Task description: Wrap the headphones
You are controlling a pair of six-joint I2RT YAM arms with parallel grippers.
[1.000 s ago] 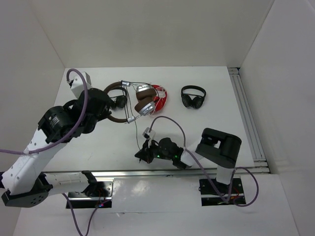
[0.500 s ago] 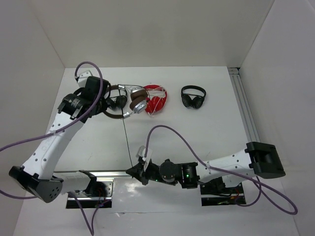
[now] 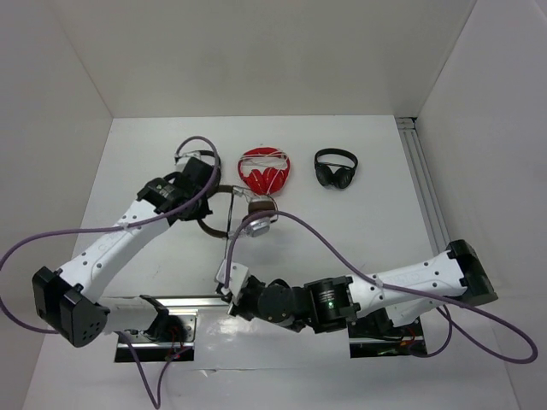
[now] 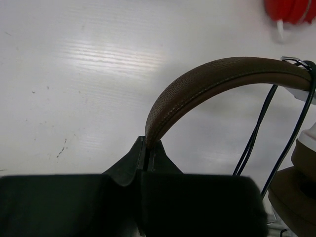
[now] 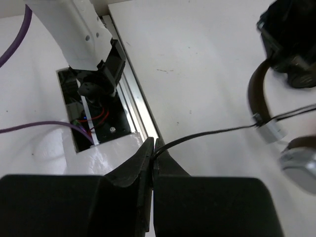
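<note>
The white desk (image 3: 359,231) carries four sets in the overhead view: the red pair (image 3: 263,169) and two black pairs (image 3: 335,167) along the far side, and the brown-and-silver headphones (image 3: 259,215) nearer the middle. A second ago the headphones lie against the red pair; now they sit clear of it, nearer and a little to the right, so the red pair shows whole.

Both arms shift with that. The left arm (image 3: 120,243) now reaches in low from the near left. The right arm (image 3: 410,278), folded by its base a second ago, stretches leftward along the near edge.

The headphones hang by the brown headband (image 4: 212,79), ear cups toward the near right and the nearer silver cup just above the desk. From there the thin black cable (image 3: 231,248) runs in a nearly straight line to the near edge – a second ago it covers a longer stretch.

The left hand (image 4: 147,150) is clamped on the middle of the headband, its jaws pressed tight on the strap. The right hand (image 5: 153,153) is pinched shut on the cable, which leaves its jaws toward the ear cups.

I judge this as set-up done – the headphones are isolated and the cable drawn out and under control, and it already passes round the headband's ends, so the winding itself has begun.
</note>
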